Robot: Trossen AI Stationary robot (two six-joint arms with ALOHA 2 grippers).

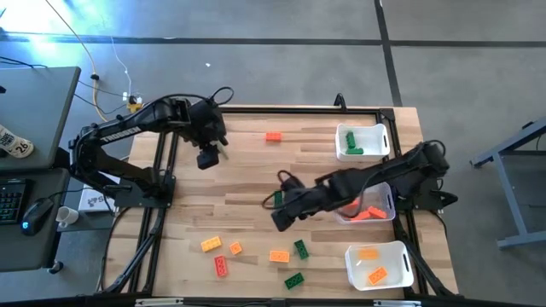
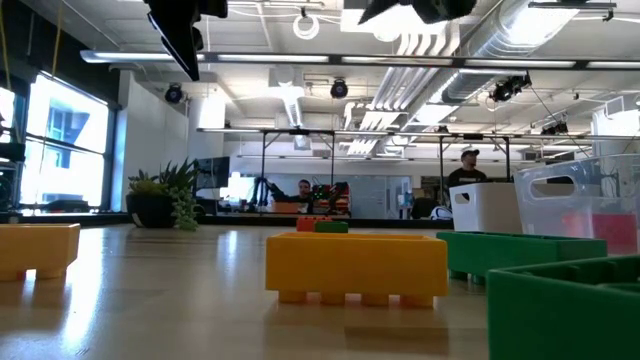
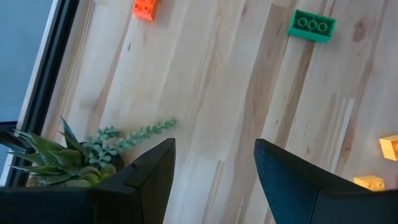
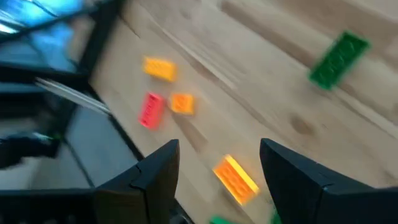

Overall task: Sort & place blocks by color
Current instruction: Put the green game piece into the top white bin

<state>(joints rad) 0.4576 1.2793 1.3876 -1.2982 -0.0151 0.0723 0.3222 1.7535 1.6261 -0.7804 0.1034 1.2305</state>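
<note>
Loose studded blocks lie flat on the wooden table near its front edge: a yellow block [image 1: 211,245], a small orange one [image 1: 235,248], a red one [image 1: 221,266], another orange one [image 1: 279,255] and two green ones [image 1: 301,249] [image 1: 294,280]. One red-orange block [image 1: 273,136] lies alone near the far edge. My right gripper [image 1: 281,215] hangs open above the table's middle, over bare wood just beyond the front blocks [image 4: 219,146]. My left gripper [image 1: 207,158] waits open at the far left, above bare wood [image 3: 214,146].
Three bins stand along the right side: a white one holding green blocks [image 1: 363,141], a clear one holding red blocks [image 1: 368,205] and a white one holding yellow-orange blocks [image 1: 380,264]. A small potted plant [image 3: 62,162] sits close to the left gripper. A black frame runs along the table's left edge [image 1: 158,196].
</note>
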